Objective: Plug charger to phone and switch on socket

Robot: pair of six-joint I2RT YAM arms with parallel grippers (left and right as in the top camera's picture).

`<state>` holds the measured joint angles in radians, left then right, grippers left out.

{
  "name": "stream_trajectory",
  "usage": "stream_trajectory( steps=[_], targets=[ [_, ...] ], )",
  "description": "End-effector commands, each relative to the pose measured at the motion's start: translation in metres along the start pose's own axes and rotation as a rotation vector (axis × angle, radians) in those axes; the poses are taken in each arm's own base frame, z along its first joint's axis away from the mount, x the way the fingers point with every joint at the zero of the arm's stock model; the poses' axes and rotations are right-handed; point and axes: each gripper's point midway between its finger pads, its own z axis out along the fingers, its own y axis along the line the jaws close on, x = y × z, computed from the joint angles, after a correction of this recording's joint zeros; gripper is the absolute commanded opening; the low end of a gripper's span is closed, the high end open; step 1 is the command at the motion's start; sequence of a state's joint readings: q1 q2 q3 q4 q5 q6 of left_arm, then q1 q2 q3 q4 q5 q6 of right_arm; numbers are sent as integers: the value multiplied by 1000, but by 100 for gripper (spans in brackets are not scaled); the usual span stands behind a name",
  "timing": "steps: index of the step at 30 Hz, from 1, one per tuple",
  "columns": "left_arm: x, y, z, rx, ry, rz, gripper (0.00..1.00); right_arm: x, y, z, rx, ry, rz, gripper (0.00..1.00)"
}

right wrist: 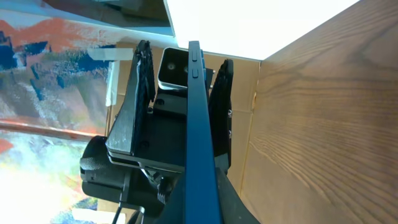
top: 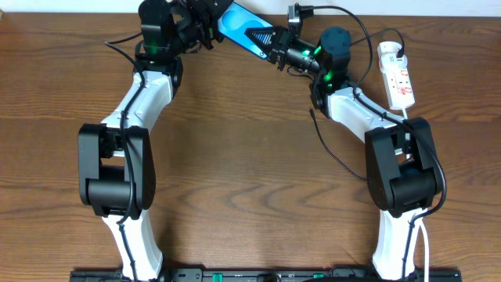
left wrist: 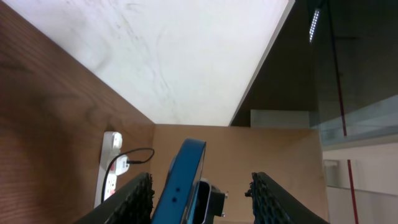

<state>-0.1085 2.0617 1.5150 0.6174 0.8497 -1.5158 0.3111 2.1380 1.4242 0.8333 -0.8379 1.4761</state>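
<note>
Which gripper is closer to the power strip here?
Right. The right gripper is at the end of the phone that faces the power strip, though apart from the strip. The left gripper is at the phone's opposite end, farther away.

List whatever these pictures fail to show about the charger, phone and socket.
Charger: overhead, its cable slips under the right arm, so its run to the socket is hidden.
Phone, near end: right wrist, cut off by the bottom edge.
Socket's switch: overhead, too small to read; left wrist, lower end behind the left claw.
</note>
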Motion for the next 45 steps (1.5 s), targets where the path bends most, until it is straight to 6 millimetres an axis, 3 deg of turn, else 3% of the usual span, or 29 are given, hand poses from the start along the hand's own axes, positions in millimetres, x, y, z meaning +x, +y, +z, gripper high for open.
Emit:
stream_trajectory(
  steps=[1,14,45],
  targets=[
    [75,-19,22,28,240,-6,51,6,-1,19,13,-51,-39,1],
    [96,-19,31,26,286,-5,46,6,-4,19,24,-50,-39,1],
    [80,-24,23,52,254,64,47,25,-3,23,13,39,-34,1]
  ],
)
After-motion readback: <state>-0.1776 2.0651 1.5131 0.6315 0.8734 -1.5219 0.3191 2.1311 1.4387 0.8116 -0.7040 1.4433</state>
